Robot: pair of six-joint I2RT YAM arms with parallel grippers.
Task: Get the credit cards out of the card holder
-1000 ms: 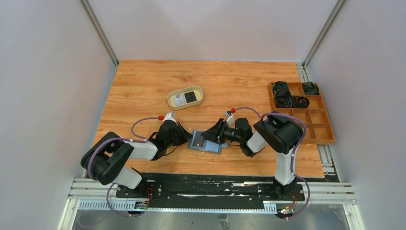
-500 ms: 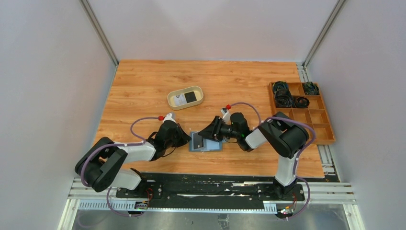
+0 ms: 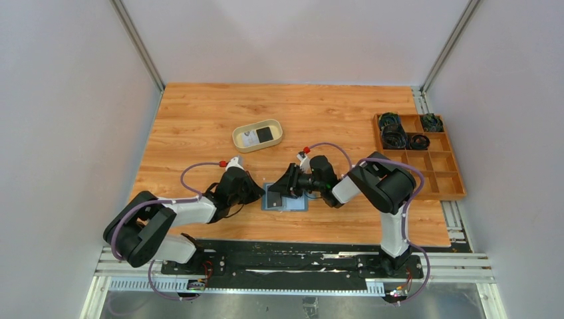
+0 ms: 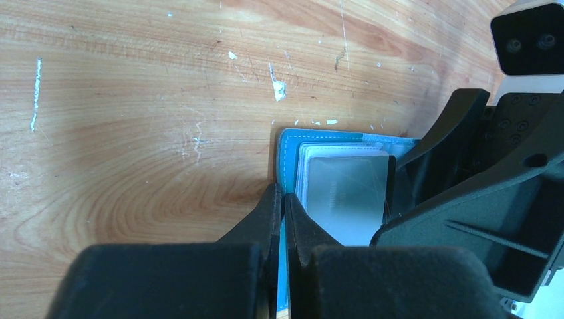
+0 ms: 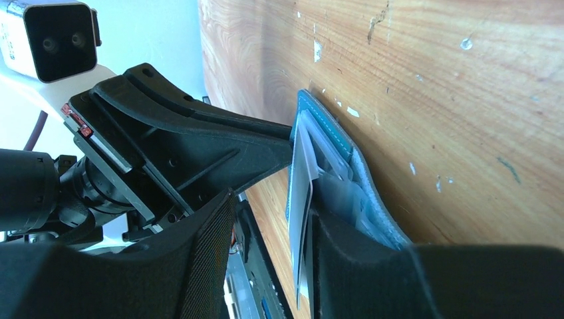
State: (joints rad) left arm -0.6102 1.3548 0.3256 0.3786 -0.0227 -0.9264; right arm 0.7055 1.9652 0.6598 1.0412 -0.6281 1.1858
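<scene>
Right gripper [image 5: 269, 222] has slid left over card holder [image 4: 287, 151], centre of top view; jaws spread astride whitish card [image 5: 302, 174]; left gripper [image 4: 281, 199] pinching holder's edge; pull-out looks next.

You have the card holder [image 3: 296, 204] lying on the table [image 3: 199, 119] near its front edge, about midway across. The left gripper [image 4: 282, 199] sits on its left edge. The right gripper [image 3: 281, 189] reaches over it from the right, with a card [image 5: 300, 193] standing between its fingers, seemingly against only the finger nearer the table. Behind the holder and slightly left, the oval tray [image 3: 235, 139] holds two more cards [image 3: 265, 134] side by side. The compartment box [image 3: 453, 179] lies at the table's right edge, with cables [image 3: 394, 133] in its rear compartments.
</scene>
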